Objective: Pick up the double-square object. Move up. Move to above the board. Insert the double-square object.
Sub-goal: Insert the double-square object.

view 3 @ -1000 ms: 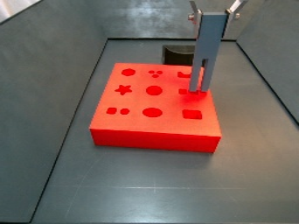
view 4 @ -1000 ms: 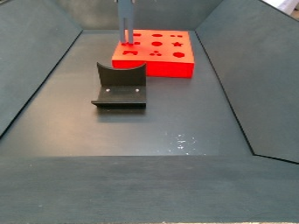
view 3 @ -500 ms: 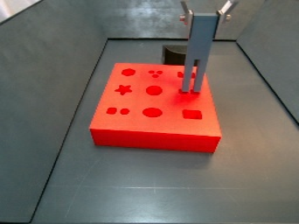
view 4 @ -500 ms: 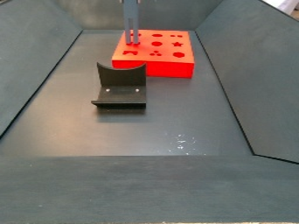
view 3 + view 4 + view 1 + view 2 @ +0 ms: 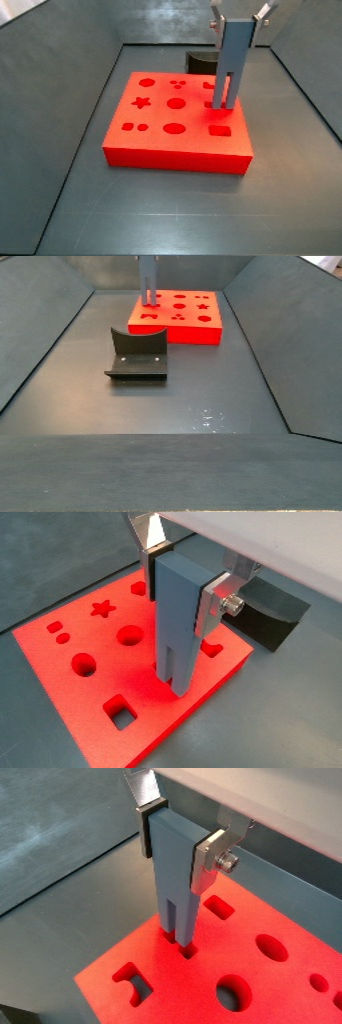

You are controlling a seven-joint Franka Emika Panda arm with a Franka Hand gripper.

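Lab test rig — grey walled bin (image 5: pixel 174 406), fixture (image 5: pixel 136 354).

The double-square object (image 5: pixel 177 622) is a plain grey-blue, clamped between the gripper (image 5: pixel 181 574) and its silver plate fingers (image 5: pixel 215 600). Below the gripper, the board (image 5: pixel 160 140) is bright red-orange, patterned with darker red star, circle and square cutouts. Behind the gripper, the fixture (image 5: pixel 136 355) is dark, near black, on a dull grey floor (image 5: pixel 187 396).

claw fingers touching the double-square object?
Touching. In both wrist views the claw has its silver finger pressed flat against the double-square object, held upright over the board.
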